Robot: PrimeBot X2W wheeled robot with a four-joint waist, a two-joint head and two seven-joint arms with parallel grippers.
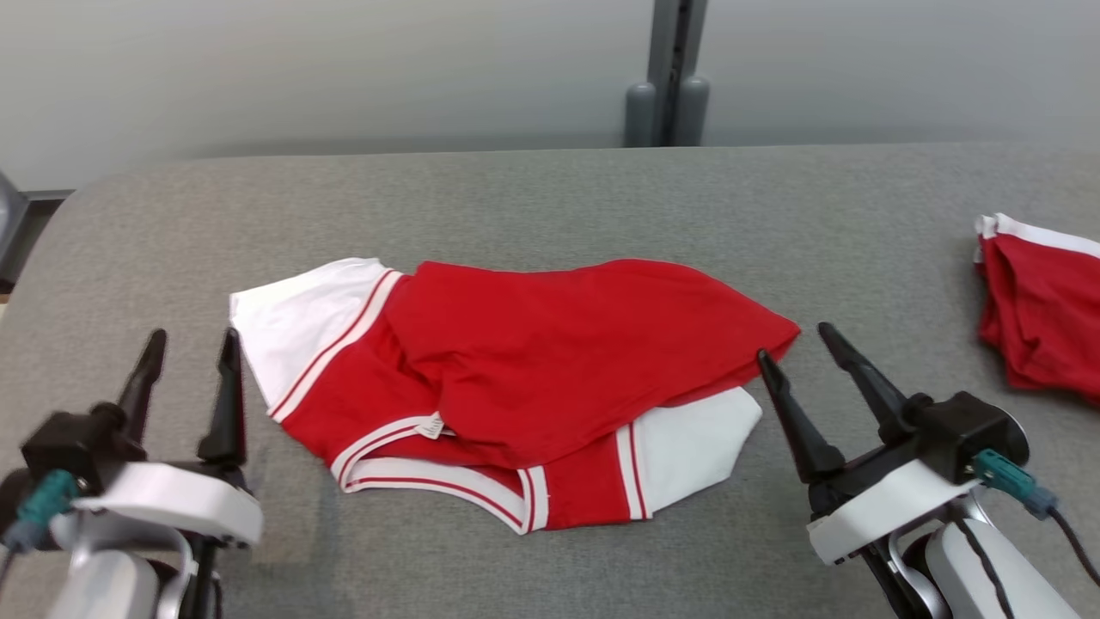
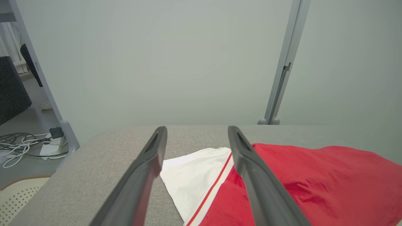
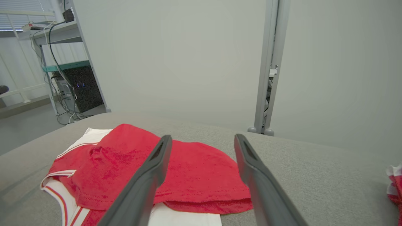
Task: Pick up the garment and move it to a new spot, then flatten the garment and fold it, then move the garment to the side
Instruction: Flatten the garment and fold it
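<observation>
You have the garment (image 1: 550, 378), a red shirt with white sleeves and striped trim, lying in the middle of the head view on the grey table (image 1: 550, 189). Its red body is folded over on itself, and the doubled edge comes to a point toward the right of the frame. The upper sleeve (image 1: 292, 327) sticks out at the cloth's upper left, and the lower sleeve (image 1: 696, 447) shows under the red layer at its lower right. The collar, with a small label (image 1: 432, 425), runs along the bottom edge of the cloth.

Your left gripper (image 1: 193, 335) stands at the lower left of the head view with its fingers spread wide and nothing between them. The inner fingertip is just beside the upper sleeve's outer edge; you cannot tell from here whether it touches. In the left wrist view, the white sleeve lies in the gap between the two fingers, lower in the frame.

Your right gripper (image 1: 792, 340) sits at the lower right of the head view, also wide open and holding nothing, with its tips near the pointed red corner. In the right wrist view, the folded red edge lies across the space between its fingers.

A second red garment (image 1: 1044, 309) with white trim lies at the right edge of the head view, well apart from the first
</observation>
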